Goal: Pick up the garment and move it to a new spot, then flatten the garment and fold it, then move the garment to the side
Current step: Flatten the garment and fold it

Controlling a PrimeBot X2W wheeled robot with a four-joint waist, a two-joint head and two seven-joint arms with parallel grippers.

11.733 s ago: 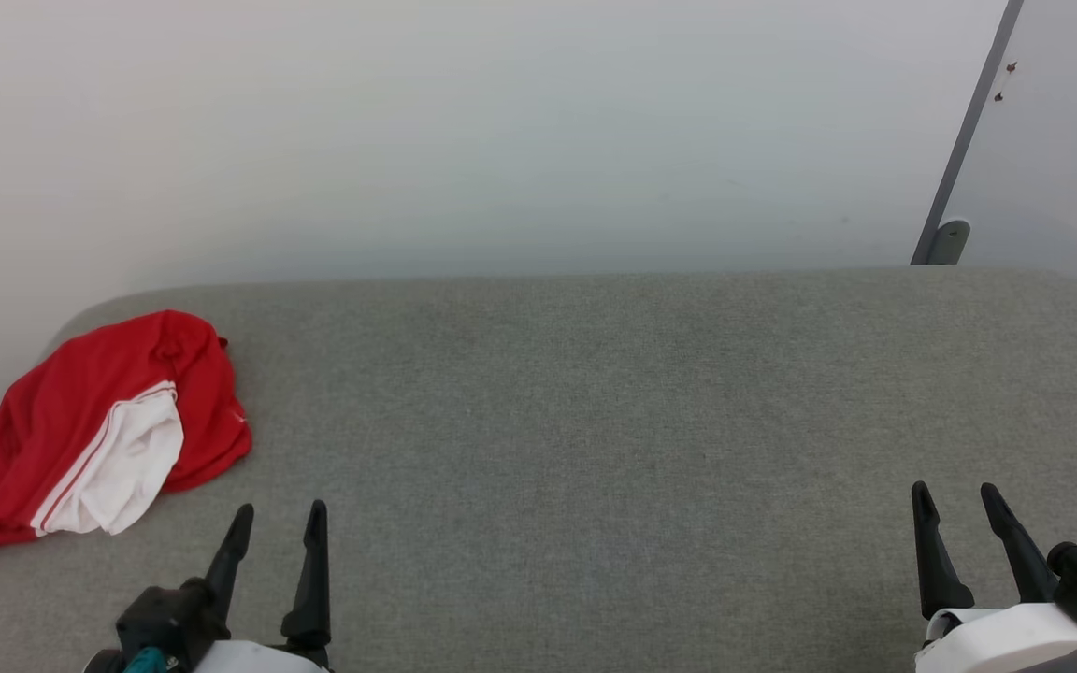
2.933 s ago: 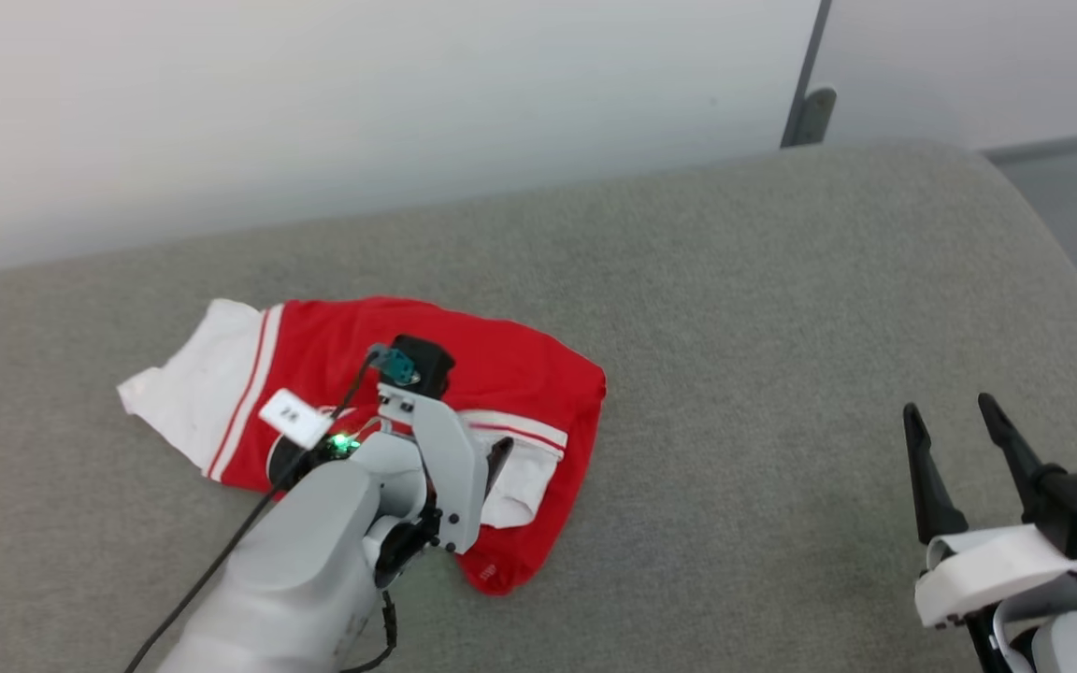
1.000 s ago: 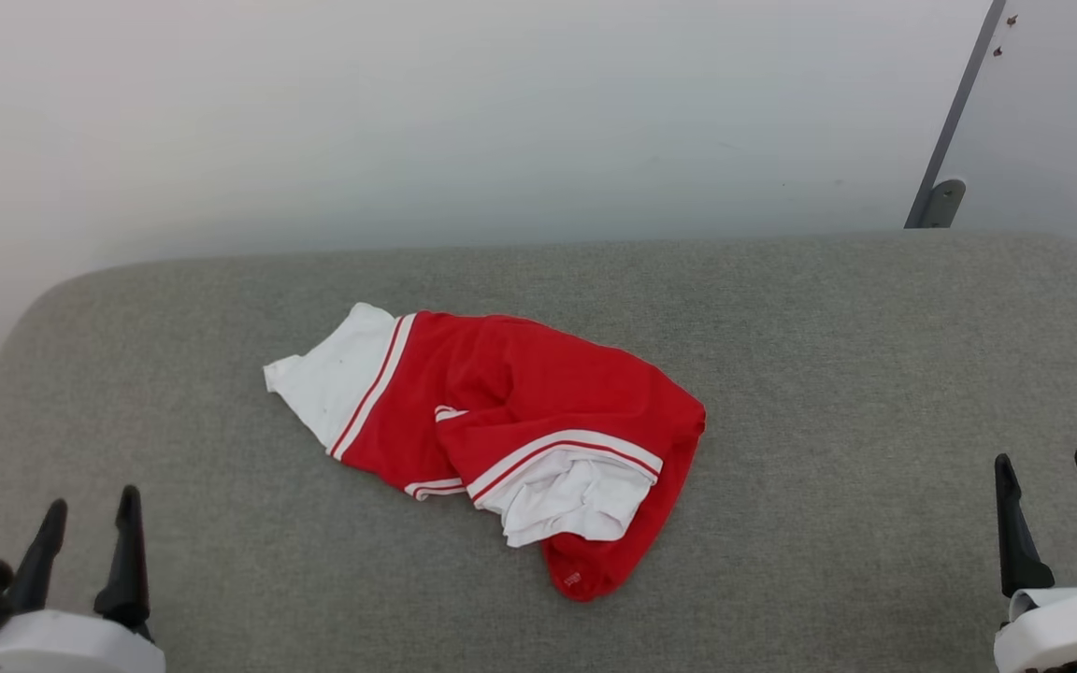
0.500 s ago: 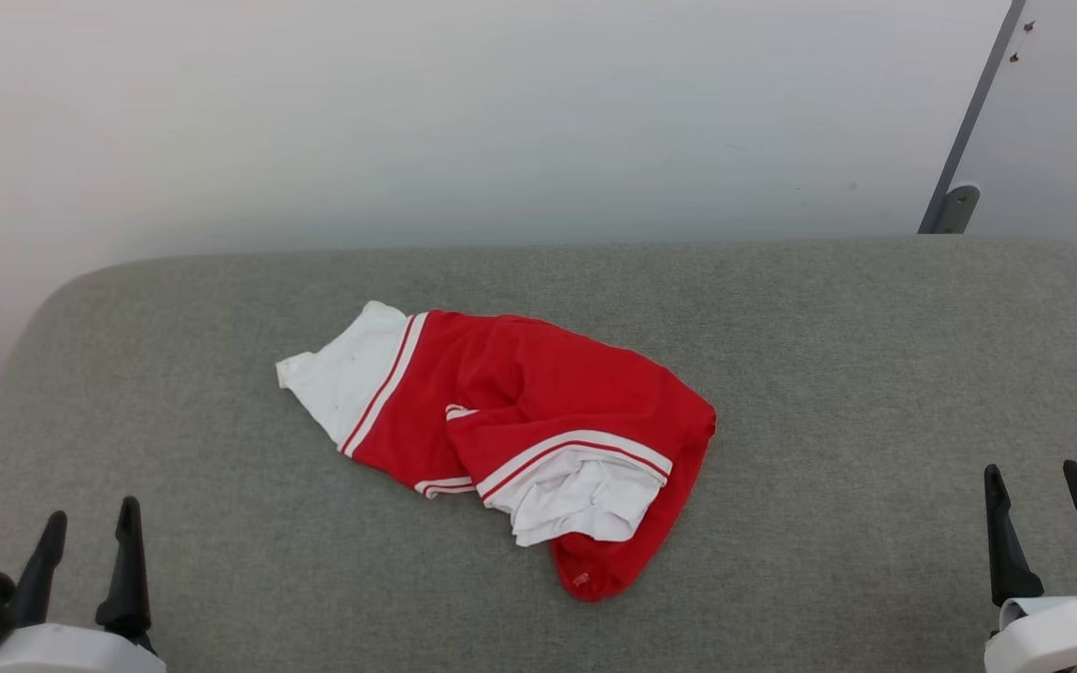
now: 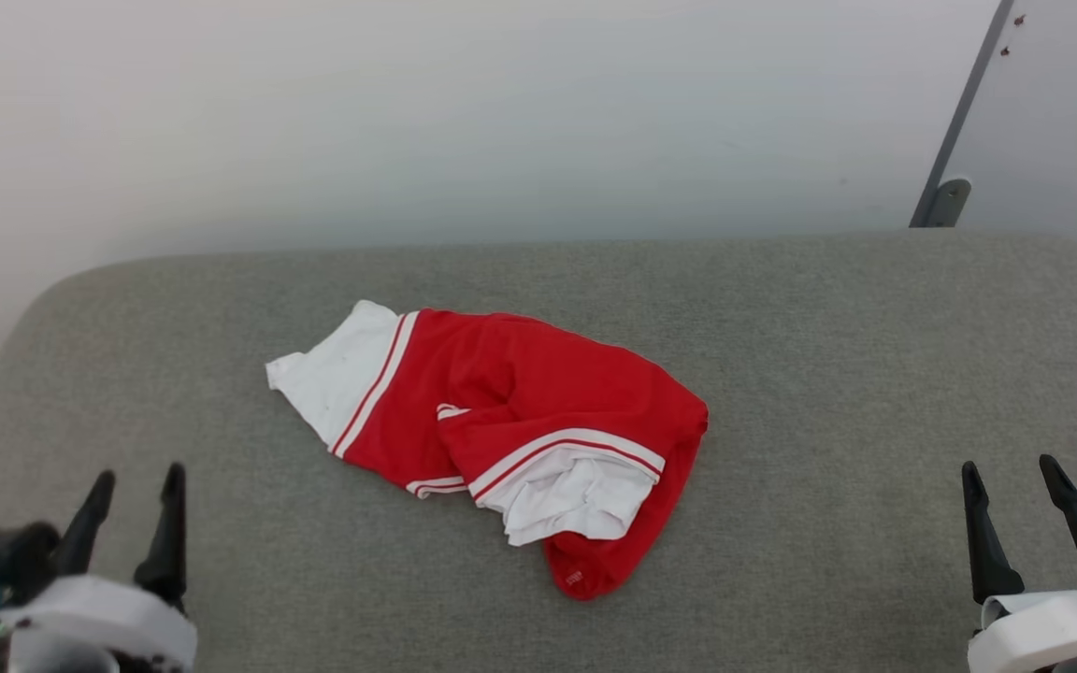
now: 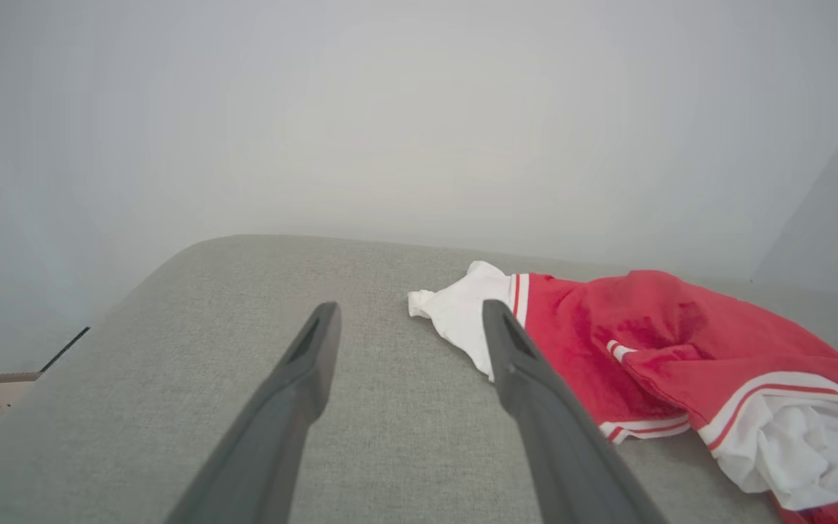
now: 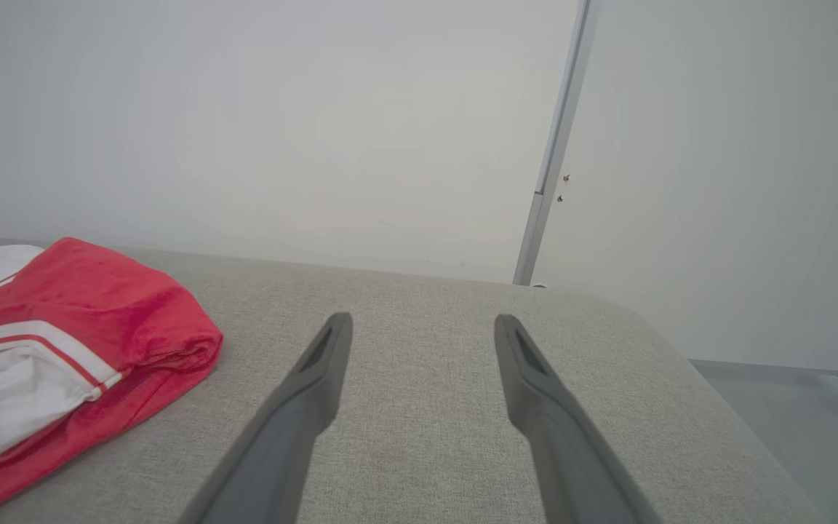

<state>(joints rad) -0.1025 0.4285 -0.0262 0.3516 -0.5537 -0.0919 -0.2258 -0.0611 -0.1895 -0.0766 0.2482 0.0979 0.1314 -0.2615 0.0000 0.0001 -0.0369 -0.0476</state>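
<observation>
As I see it, garment (image 5: 538, 411) crumpled mid grey padded surface (image 5: 828, 374), red body bunched, white sleeve flat at left (other wadded in front), striped trim, left gripper (image 5: 140, 473) and right gripper (image 5: 1009, 465) spread, empty, well apart from it

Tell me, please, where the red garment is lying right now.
In the head view, the garment lies crumpled near the middle of the grey padded surface, apart from the left end effector and the right end effector at the lower corners.
</observation>
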